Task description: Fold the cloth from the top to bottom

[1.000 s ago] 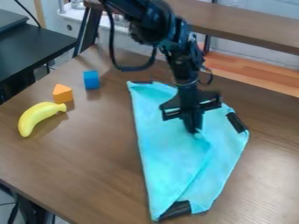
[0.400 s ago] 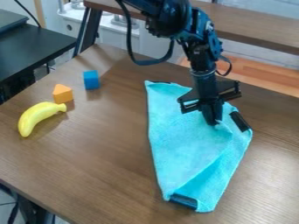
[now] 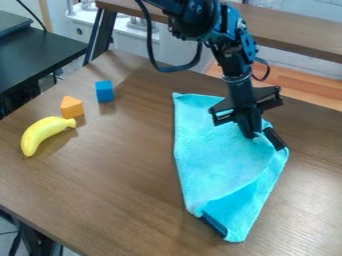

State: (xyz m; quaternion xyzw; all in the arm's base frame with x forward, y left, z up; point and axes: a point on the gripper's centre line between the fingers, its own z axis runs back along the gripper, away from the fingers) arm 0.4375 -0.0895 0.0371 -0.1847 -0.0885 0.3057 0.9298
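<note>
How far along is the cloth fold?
Partly done: one layer of the cloth already lies over another, its edge slanting across the lower right. In hand: the gripper pinches the cloth toward its right side. Left, it seems: lining up the uneven edges and letting go.

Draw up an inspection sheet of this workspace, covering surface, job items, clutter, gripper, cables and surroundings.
Surface: brown wood-grain table; spills, nothing seen.
Job items: turquoise cloth, partly folded, one layer lapping over another; dark patches at its right edge and lower end.
Clutter: yellow banana, orange block and blue block, all left of the cloth in the view, none touching it.
Gripper: black gripper, fingers together on the cloth near its right edge.
Cables: black cable looping beside the arm, above the table.
Surroundings: dark side table at upper left; brown shelf behind.
</note>
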